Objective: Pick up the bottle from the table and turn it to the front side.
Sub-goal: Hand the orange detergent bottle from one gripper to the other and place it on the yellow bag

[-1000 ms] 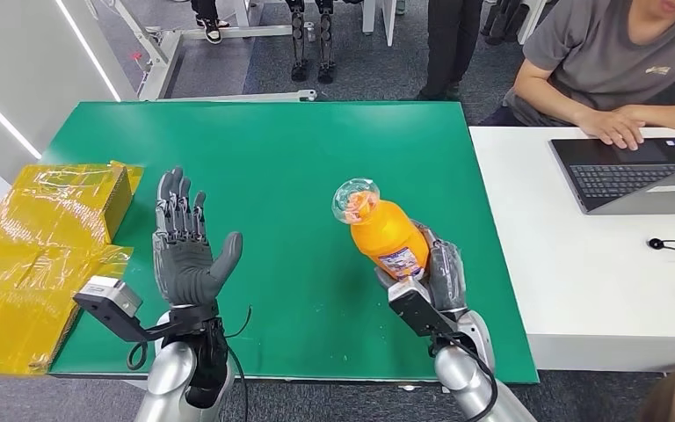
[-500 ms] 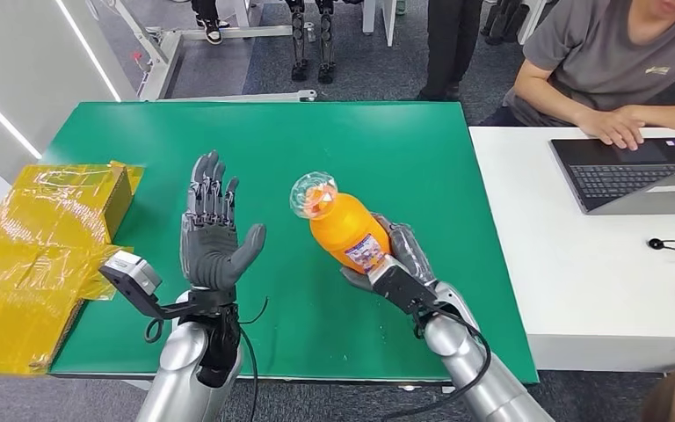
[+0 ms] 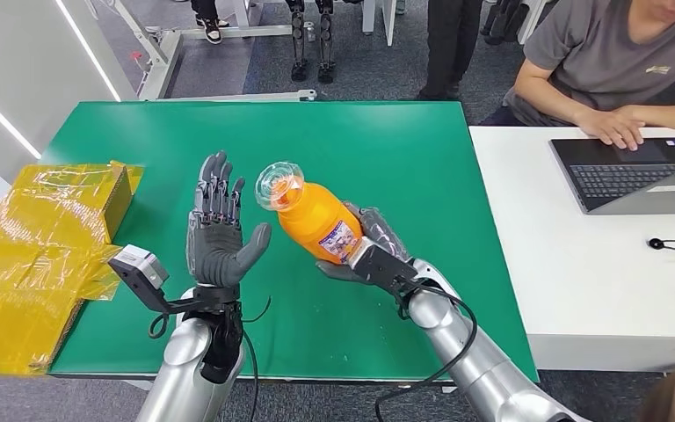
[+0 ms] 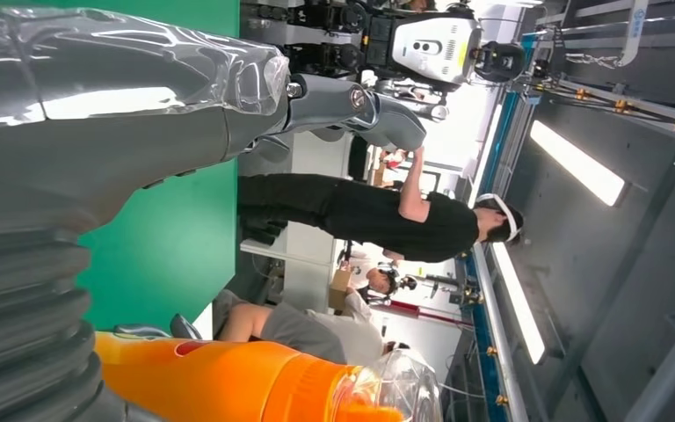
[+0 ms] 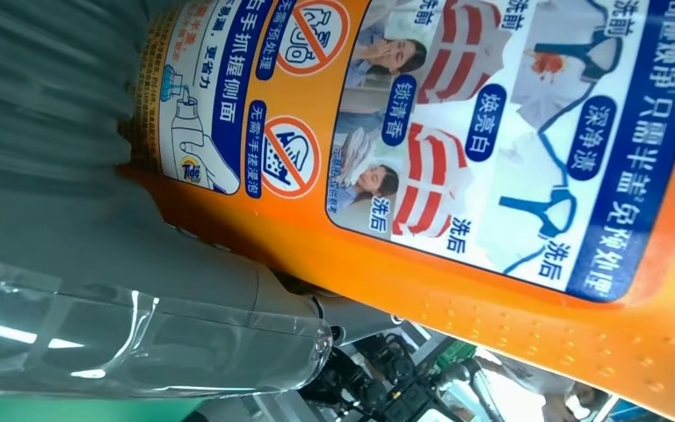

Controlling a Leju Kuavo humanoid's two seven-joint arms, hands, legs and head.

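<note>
Since 1 s ago your right hand (image 3: 362, 251) has carried the orange plastic detergent bottle w/ clear domed cap (image 3: 309, 218) leftward across the green table (image 3: 387, 149), and your left hand (image 3: 218, 230) has shifted right to meet it; gap between them is now small.

L to R: crinkled yellow plastic-wrapped box (image 3: 39, 255) sits at the table's left edge. Left hand is raised, palm toward the bottle, fingers spread, holding nothing. Bottle is off the table, tilted, cap end pointing up-left and near the left fingertips, apart from them as far as head view shows. Right hand grips the lower body, fingers wrapped round the label zone. Far right, a person in a grey shirt (image 3: 615, 53) works at a dark laptop (image 3: 633, 171) on the white desk (image 3: 571, 264).

Handling, my guess: rigid moulded plastic, looks full so fairly heavy, glossy label likely slick. Take it w/ the left hand round the upper body below the cap, not on the cap dome, which could pop or slip.

Views: right wrist cam shows the printed label (image 5: 457, 132) up close w/ washing pictograms, likely the back panel, unreadable from head view. Left wrist cam shows the cap end (image 4: 387, 396) just beside the left hand, plus a bystander in black (image 4: 378, 211) beyond the table.
</note>
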